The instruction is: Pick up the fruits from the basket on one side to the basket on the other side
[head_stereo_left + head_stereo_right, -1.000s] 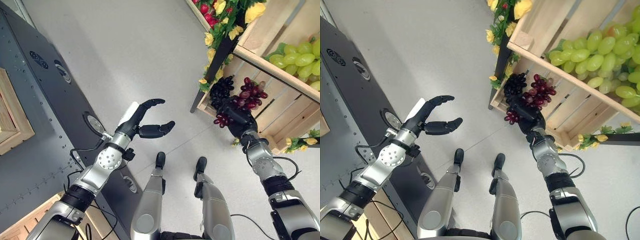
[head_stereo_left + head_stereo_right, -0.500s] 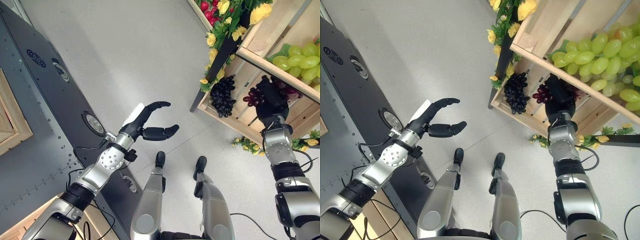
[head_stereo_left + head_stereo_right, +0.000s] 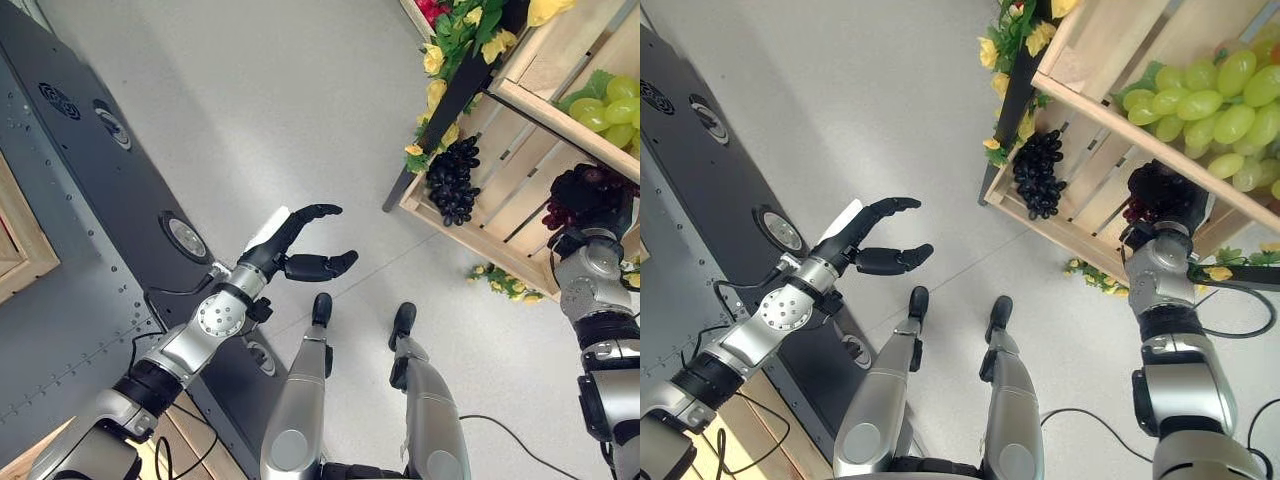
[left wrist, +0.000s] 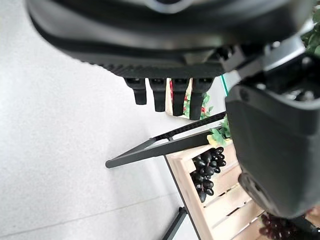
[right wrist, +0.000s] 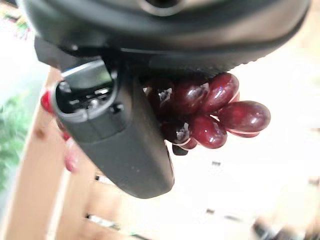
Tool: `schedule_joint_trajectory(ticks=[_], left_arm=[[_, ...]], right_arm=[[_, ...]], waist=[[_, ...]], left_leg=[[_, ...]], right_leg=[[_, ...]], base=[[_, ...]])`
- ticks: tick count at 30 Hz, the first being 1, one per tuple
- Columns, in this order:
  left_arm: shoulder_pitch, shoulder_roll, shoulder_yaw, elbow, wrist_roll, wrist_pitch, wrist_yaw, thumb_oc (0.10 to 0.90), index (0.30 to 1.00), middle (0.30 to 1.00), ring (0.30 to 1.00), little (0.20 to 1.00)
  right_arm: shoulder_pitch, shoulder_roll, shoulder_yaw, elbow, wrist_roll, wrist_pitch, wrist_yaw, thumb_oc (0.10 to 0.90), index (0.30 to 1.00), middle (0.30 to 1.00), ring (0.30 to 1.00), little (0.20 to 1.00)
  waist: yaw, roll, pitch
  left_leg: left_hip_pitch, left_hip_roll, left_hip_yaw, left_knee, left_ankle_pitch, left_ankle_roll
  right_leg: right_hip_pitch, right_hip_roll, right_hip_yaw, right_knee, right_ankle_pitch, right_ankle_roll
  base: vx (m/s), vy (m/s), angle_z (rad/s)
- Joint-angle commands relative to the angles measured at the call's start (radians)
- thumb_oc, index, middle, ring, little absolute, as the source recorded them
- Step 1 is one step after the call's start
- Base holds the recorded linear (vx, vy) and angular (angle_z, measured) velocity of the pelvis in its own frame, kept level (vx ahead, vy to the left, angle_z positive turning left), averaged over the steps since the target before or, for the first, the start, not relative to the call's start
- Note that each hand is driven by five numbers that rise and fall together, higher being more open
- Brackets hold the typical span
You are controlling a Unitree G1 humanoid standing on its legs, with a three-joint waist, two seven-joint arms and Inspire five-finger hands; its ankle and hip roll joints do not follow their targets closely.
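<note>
**Grapes held up inside the lower crate**

Grapes, the dark red bunch (image 5: 212, 112), sat clamped in the right robot hand (image 3: 1168, 200), the thumb and fingers curled round the cluster so that only a few berries bulged past the dark palm. The robot hand had the bunch raised clear of the slats, within the lower wooden crate (image 3: 500, 195) and just under the front board of the crate above; carried like that, I judged, so the fruit would not drag on the wood while it was shifted along.

At the other end of that lower crate a black bunch (image 3: 450, 180) lay by itself against the slats, well apart from the held one. It looked like fruit waiting its turn, or fruit simply left out of reach for the moment; I could not tell which.

Above, green grapes (image 3: 1200, 105) filled the upper crate (image 3: 1120, 60), and yellow flowers (image 3: 440, 60) with green leaves trailed down its dark corner post, more for show than for use.

The left robot hand (image 3: 300, 245) hung out over the bare floor (image 3: 280, 110), far from the crates, fingers half bent towards the thumb with a wide gap between them and nothing in it. Idle, as I read it, kept out of the way beside the grey metal panel (image 3: 90, 170).
</note>
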Motion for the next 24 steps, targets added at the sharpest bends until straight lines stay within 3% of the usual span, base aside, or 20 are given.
schedule_joint_trajectory(ticks=[1, 10, 13, 20, 24], left_arm=[[-0.063, 0.026, 0.032, -0.12, -0.017, -0.074, 0.032, 0.8, 0.9, 0.9, 0.9, 0.9], [-0.078, 0.018, 0.037, -0.116, -0.008, -0.063, 0.009, 0.8, 0.9, 0.9, 0.9, 0.9], [-0.093, 0.037, 0.023, -0.12, 0.103, -0.079, 0.014, 0.8, 0.9, 0.9, 0.9, 0.9], [-0.11, 0.045, 0.03, -0.127, 0.029, -0.077, -0.037, 0.8, 0.9, 0.9, 0.9, 0.9], [-0.098, 0.056, 0.044, -0.129, 0.028, -0.084, -0.056, 0.8, 0.9, 0.9, 0.9, 0.9]], right_arm=[[-0.123, -0.156, 0.038, -0.054, -0.066, -0.011, -0.057, 0.8, 0.9, 0.9, 0.9, 0.9], [-0.136, -0.121, 0.044, -0.026, -0.068, 0.032, -0.049, 0.8, 0.9, 0.9, 0.9, 0.9], [-0.142, -0.117, 0.049, -0.013, -0.071, 0.038, -0.041, 0.8, 0.9, 0.9, 0.9, 0.9], [-0.114, -0.098, 0.044, -0.031, -0.063, 0.028, -0.021, 0.8, 0.9, 0.9, 0.9, 0.9], [-0.089, -0.099, 0.046, -0.029, -0.135, 0.096, 0.029, 0.8, 0.9, 0.9, 0.9, 0.9]], waist=[[-0.003, -0.003, -0.012], [0.0, -0.003, -0.012], [-0.001, -0.003, -0.012], [-0.005, -0.009, -0.012], [-0.007, -0.014, -0.012]], left_leg=[[-0.008, -0.061, -0.033, 0.001, -0.041, 0.021], [-0.019, -0.061, -0.032, 0.005, -0.048, 0.028], [-0.015, -0.061, -0.03, 0.004, -0.052, 0.029], [0.033, -0.057, -0.027, -0.011, -0.057, 0.031], [0.092, -0.052, -0.019, -0.036, -0.058, 0.029]], right_leg=[[0.008, -0.006, -0.048, 0.144, -0.098, 0.036], [-0.014, -0.01, -0.053, 0.159, -0.098, 0.04], [-0.016, -0.011, -0.051, 0.165, -0.1, 0.042], [0.021, -0.008, -0.042, 0.15, -0.097, 0.047], [0.072, -0.006, -0.037, 0.125, -0.092, 0.053]], base=[[0.02, -0.036, -0.01], [0.01, -0.003, 0.02], [0.0, 0.0, 0.0], [0.02, 0.002, 0.0], [0.03, -0.003, -0.01]])
